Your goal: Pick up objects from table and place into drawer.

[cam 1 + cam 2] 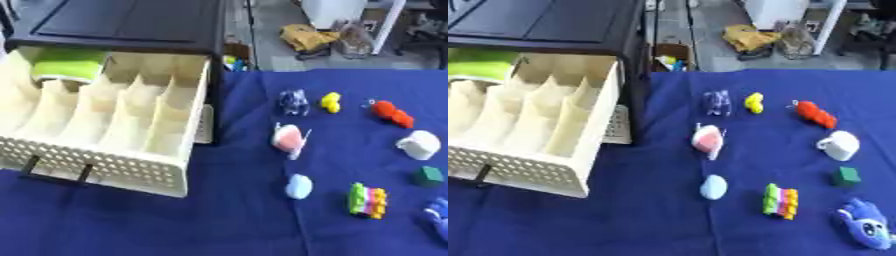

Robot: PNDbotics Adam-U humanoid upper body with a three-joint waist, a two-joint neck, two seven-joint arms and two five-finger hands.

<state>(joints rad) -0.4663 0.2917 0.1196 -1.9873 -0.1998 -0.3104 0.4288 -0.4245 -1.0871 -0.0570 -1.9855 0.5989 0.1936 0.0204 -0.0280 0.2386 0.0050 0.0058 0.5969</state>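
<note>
Neither robot hand is showing in either eye view right now, so there is nothing to tell about how their fingers are standing.

The cream drawer (131, 172) is sitting pulled out at the left of the frame, under the black cabinet (122, 22) in the upper left. A green plush thing (68, 65) is lying in the drawer's back left corner; the left eye view is showing it nearly whole, while the right eye view is cutting it at the left edge.

On the blue cloth (227, 220) the right half of the frame is carrying the loose objects, and here the views are differing: the right eye view is showing the blue plush toy (864, 229) whole in the lower right corner, while the left eye view is catching only its edge.

Counting them, one of each, nine in all: a dark blue-and-white figure (717, 102), a yellow toy (753, 102), an orange-red toy (815, 115), a pink-and-white toy (707, 139), a white mug-like thing (839, 145), a green cube (847, 176), a pale blue oval piece (713, 187), a many-coloured block stack (780, 201), and that blue plush toy. All are lying apart from one another, none touching the drawer.
</note>
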